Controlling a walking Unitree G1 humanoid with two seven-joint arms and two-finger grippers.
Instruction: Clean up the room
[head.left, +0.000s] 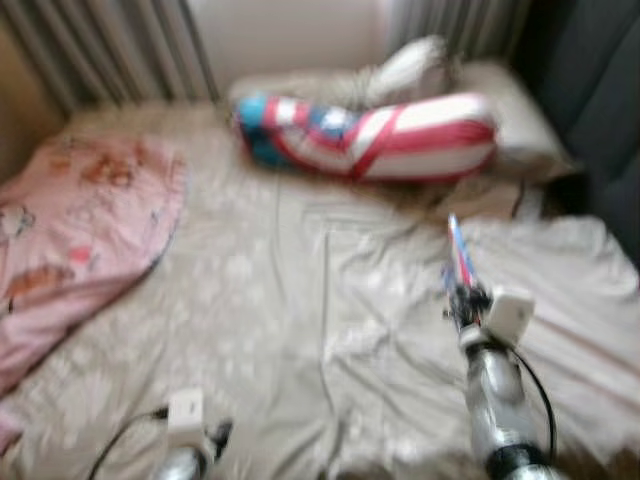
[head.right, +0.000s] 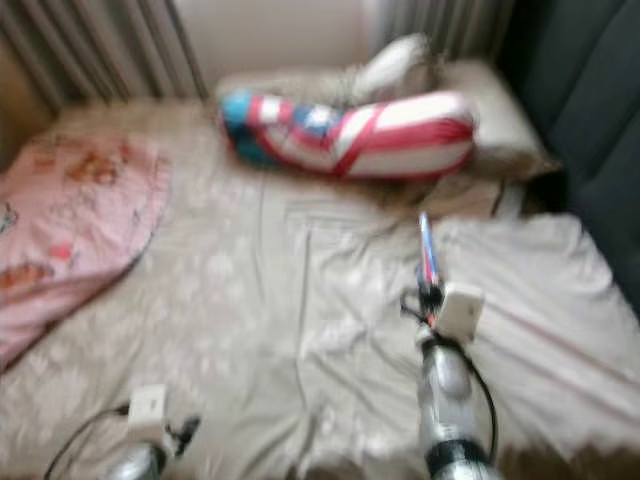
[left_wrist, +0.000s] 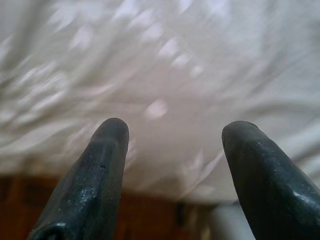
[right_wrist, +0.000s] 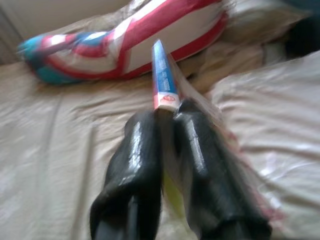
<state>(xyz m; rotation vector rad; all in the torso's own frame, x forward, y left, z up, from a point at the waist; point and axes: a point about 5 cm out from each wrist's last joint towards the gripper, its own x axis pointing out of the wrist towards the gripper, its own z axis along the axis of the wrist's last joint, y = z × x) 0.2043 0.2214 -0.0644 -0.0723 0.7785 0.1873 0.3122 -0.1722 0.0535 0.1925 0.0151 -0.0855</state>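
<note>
The head views are blurred and look down on a bed (head.left: 300, 330) covered by a wrinkled beige sheet with a faint pale pattern. The right gripper (right_wrist: 167, 117) is raised over the right half of the bed, its 2 black fingers (right_wrist: 137, 150) pressed together on the lower end of a thin flat packet (right_wrist: 164, 75), blue and red with a white band near the grip; the packet stands up out of the fingers and points toward the head of the bed. In the head views the same packet (head.left: 459, 252) rises from the end of the silver right arm (head.left: 497, 400), beside a white box mounted at the wrist. A crinkled clear wrapper appears to trail along the fingers in the right wrist view, though blur prevents confirmation. The left gripper (left_wrist: 172, 145) is low at the near edge of the bed, its 2 fingers (left_wrist: 97, 170) spread apart with nothing between them, over the patterned sheet; a strip of brown shows below the sheet's edge. At the head of the bed lies a long cushion (head.left: 370, 135) striped red, white and blue, resting against beige pillows (head.left: 500, 110). A pink printed blanket (head.left: 75, 215) covers the left side of the bed. Grey curtains (head.left: 110, 45) hang behind, and a dark panel (head.left: 595, 90) stands at the right.
</note>
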